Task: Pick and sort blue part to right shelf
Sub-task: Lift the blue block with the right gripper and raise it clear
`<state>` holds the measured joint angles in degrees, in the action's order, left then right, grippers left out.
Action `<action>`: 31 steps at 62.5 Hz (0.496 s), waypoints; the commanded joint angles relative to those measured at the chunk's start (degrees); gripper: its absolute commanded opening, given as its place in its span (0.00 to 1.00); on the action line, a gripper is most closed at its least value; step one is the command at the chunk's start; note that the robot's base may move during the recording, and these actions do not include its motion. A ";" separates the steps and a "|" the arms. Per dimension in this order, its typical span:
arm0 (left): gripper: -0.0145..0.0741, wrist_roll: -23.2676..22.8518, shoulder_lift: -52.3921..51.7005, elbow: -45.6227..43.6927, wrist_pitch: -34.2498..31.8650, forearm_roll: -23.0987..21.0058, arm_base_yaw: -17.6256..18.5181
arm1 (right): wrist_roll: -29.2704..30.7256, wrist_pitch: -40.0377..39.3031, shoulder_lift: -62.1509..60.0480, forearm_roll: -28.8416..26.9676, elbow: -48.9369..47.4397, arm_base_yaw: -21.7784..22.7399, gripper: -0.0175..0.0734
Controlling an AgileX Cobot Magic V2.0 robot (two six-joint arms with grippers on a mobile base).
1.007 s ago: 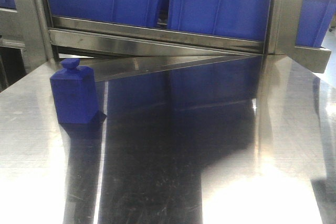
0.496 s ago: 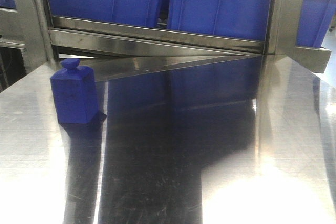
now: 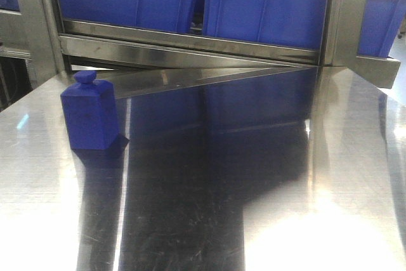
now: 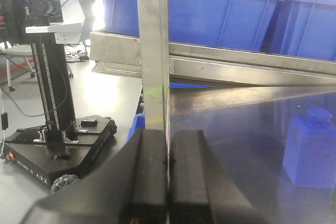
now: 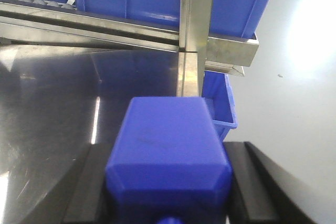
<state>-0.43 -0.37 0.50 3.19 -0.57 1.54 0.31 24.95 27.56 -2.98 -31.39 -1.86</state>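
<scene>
**Between the right hand's (image 5: 168,182) fingers (image 5: 86,182): blue part (image 5: 168,140) picked, not yet shelved**

Grip is closed on the part, apparently clear of the table (image 5: 52,108). Pick judged done; placement outstanding. Long axis runs along the fingers, nub toward the wrist, flat base facing the right shelf (image 5: 191,24) ahead of the hand. Left hand (image 4: 168,145) is pressed closed, empty.

A tapered blue plastic block with a knob cap (image 3: 90,117) stands upright at nine o'clock on a flat, shiny steel table (image 3: 254,182). Beyond its edge, a black wheeled base carrying a tall column (image 4: 60,150) sits on grey floor (image 4: 113,98).
</scene>
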 commanded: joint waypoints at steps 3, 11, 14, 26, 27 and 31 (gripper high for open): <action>0.30 -0.44 -1.13 1.28 -4.93 -0.54 0.19 | 0.54 -5.07 0.10 -0.24 -1.62 0.25 0.61; 0.30 -0.44 -0.99 0.70 -4.48 -0.70 0.19 | 0.54 -5.07 0.10 -0.24 -1.62 0.25 0.61; 0.30 -0.44 -0.43 -0.50 -3.80 -0.47 0.19 | 0.54 -5.07 0.10 -0.24 -1.62 0.25 0.61; 0.30 -0.44 6.98 -8.72 1.97 -0.47 1.78 | 0.54 -5.07 0.10 -0.24 -1.62 0.25 0.61; 0.30 -0.44 7.75 -9.35 2.43 -0.47 2.04 | 0.54 -5.07 0.10 -0.24 -1.62 0.25 0.61; 0.30 -0.44 11.87 -12.19 3.13 -0.32 3.43 | 0.54 -5.07 0.10 -0.24 -1.62 0.25 0.61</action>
<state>-0.43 6.42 -6.73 9.19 -0.57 3.25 0.42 24.95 27.56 -2.98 -31.39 -1.86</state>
